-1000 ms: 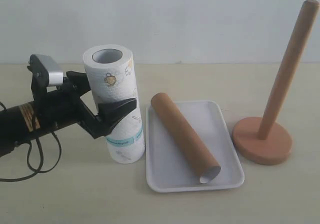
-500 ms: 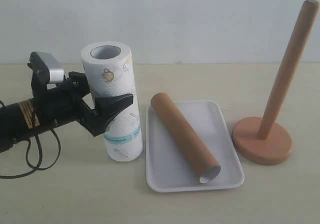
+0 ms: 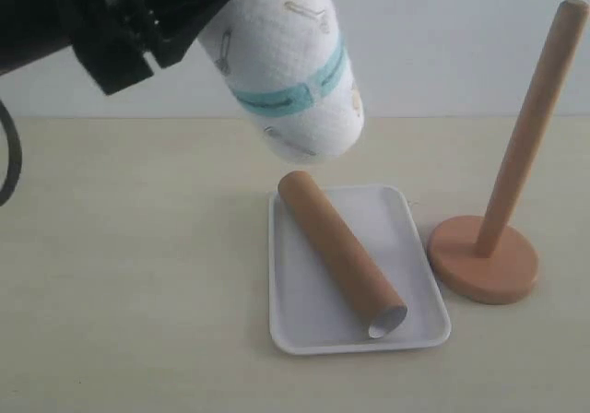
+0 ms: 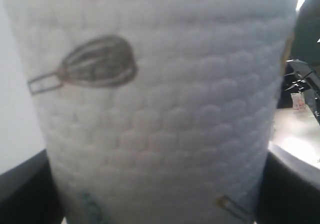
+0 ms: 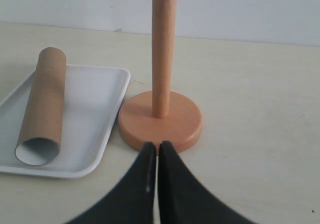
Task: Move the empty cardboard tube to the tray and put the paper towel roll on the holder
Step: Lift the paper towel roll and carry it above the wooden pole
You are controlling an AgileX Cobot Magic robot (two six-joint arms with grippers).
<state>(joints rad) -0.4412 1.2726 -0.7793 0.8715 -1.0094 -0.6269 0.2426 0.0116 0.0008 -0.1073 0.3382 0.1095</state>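
Your left gripper (image 3: 180,12) clamps the tilted paper towel roll (image 3: 290,72) aloft.
Frame edge cuts off most of it; your right gripper (image 5: 152,156) is pressed together.

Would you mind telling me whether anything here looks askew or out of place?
Nothing is spilled or damaged. Only the paper towel roll stands out: the left gripper holds it tilted in mid-air. The cardboard tube lies diagonally in the tray, and the holder stands upright, bare.

A pale beige tabletop (image 3: 138,293) meets a plain whitish wall (image 3: 442,44) under soft, even light
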